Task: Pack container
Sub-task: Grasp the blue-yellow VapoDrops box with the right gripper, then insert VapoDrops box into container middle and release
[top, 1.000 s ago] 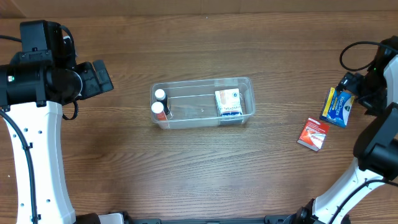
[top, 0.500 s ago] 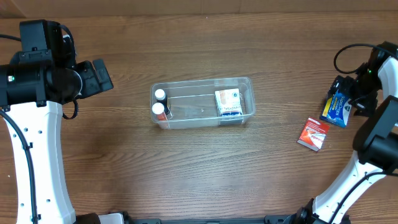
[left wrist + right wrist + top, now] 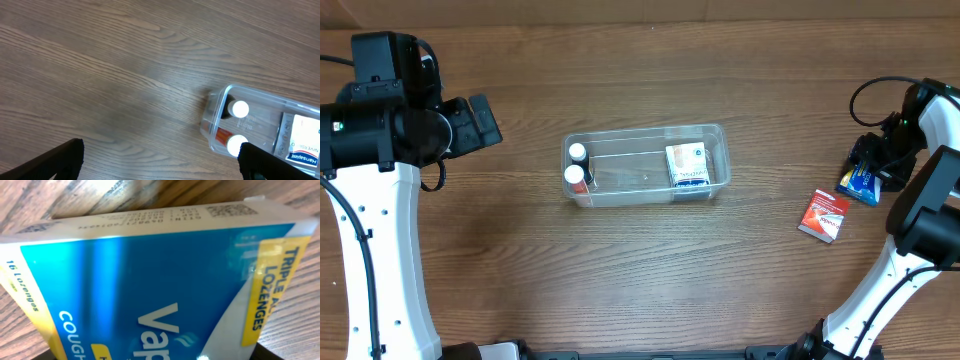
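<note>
1. The clear, see-through plastic rectangular container (image 3: 646,133) with rounded corners and a rim sits mid-table on the brown wood-grain table (image 3: 640,270), long side running left to right.
2. Contents, left end: two small white-capped bottles (image 3: 578,152) standing side by side against the short wall. The nearer one shows orange below its cap in the left wrist view (image 3: 236,145).
3. Contents, right end: one white-and-blue cardboard box (image 3: 687,166), printed face up. The middle of the container is bare.
4. The left gripper (image 3: 161,147) is held above the table, well apart from the container and to its left. Its black fingers (image 3: 65,160) stand wide apart with nothing between them. The container's left end (image 3: 215,107) shows at the right of that view.
5. The right gripper (image 3: 876,163) is at the far right table edge, down on a blue-and-yellow cardboard lozenge box (image 3: 857,181).
6. In the right wrist view the lozenge box (image 3: 150,295) fills nearly the whole frame, tilted, with "LOZENGES" legible on its yellow band. The fingers are almost wholly out of view, but the jaws are closed on the box.
7. A small red-and-white flat packet (image 3: 823,215) lies on the table near the lozenge box, toward the container, not touching either.
</note>
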You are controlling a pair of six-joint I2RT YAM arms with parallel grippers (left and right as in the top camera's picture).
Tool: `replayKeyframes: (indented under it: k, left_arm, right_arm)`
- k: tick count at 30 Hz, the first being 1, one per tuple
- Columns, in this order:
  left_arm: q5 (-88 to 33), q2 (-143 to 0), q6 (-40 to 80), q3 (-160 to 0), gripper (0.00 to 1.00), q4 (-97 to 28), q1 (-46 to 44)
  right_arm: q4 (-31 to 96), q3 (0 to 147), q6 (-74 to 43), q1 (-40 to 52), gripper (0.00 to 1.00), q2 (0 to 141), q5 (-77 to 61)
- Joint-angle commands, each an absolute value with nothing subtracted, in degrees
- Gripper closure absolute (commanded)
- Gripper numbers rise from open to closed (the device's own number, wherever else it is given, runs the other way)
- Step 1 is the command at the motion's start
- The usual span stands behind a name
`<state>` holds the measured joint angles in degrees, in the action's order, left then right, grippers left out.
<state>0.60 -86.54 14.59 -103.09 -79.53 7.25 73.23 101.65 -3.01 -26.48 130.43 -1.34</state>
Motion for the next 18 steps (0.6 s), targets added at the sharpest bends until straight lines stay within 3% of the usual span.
replayKeyframes:
  k: [1,9,13,18]
  left_arm:
    - [0.2,-86.9,13.7,-102.7,0.00,-79.3,7.5]
    - [0.2,-86.9,13.7,-102.7,0.00,-79.3,7.5]
    - [0.2,-86.9,13.7,-102.7,0.00,-79.3,7.5]
    - [0.2,-86.9,13.7,-102.7,0.00,-79.3,7.5]
  right_arm:
    - [74.5,103.5,-3.2,-25.7,0.37,128.4,-2.7]
    - [80.8,112.7,-3.4,-17.6,0.36,113.1,-2.7]
    - [81.6,113.0,-4.0,-6.0,0.36,101.2,-2.7]
    - [81.0,112.9,-10.5,10.8,0.36,97.4,-2.7]
